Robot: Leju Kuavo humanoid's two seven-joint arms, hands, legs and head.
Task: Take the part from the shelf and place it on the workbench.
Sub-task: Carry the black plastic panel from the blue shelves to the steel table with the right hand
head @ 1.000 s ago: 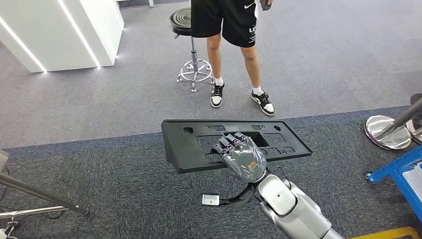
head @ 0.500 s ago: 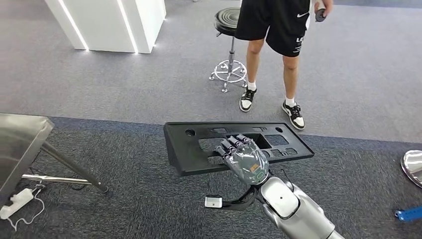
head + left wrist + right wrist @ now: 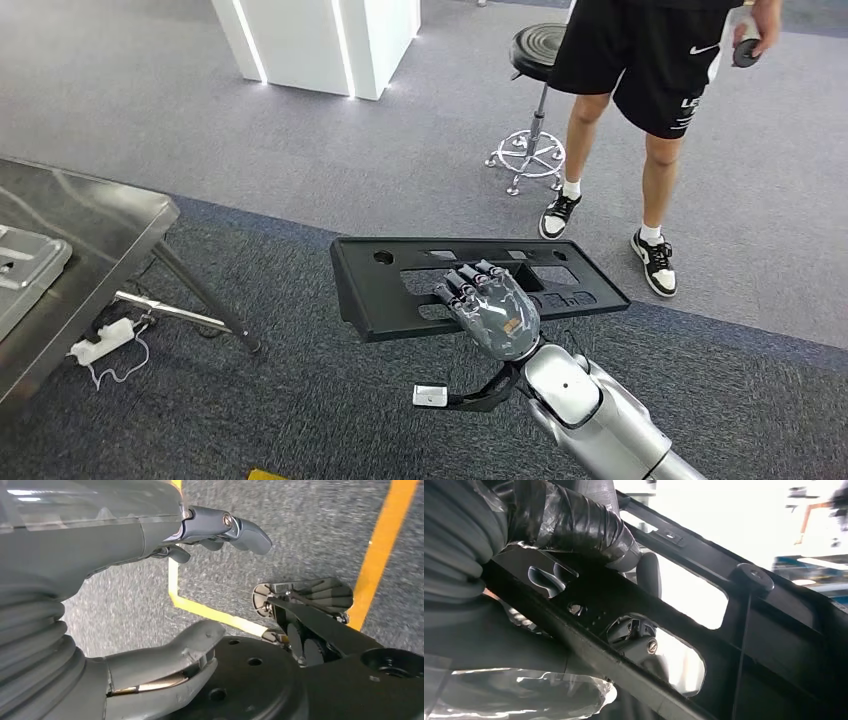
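The grey carpet floor (image 3: 250, 150) spreads across the scene, darker beneath the robot. At 9 o'clock in the head view a steel workbench (image 3: 90, 235) juts in on slanted legs, a white power strip (image 3: 100, 340) lying on the floor under it. At 12 o'clock stands a white pillar (image 3: 320, 40); at 1 o'clock a person (image 3: 650, 80) in black shorts and black-and-white sneakers stands beside a black round stool (image 3: 538, 90) with a chrome base.

The black plastic part (image 3: 400, 290), a long flat panel with rectangular cut-outs and round holes, hangs in the air at the centre, roughly level, well apart from the workbench. The right hand (image 3: 492, 312) grips its near long edge: the back of the hand lies over the panel's top, the fingers (image 3: 470, 283) reach forward into a cut-out, and the right wrist view shows the thumb (image 3: 574, 525) pressed against the underside. The panel extends toward 9 and 3 o'clock from the hand.

The left hand (image 3: 165, 580) hangs over the carpet and a yellow floor line (image 3: 382, 545), its fingers apart and holding nothing.
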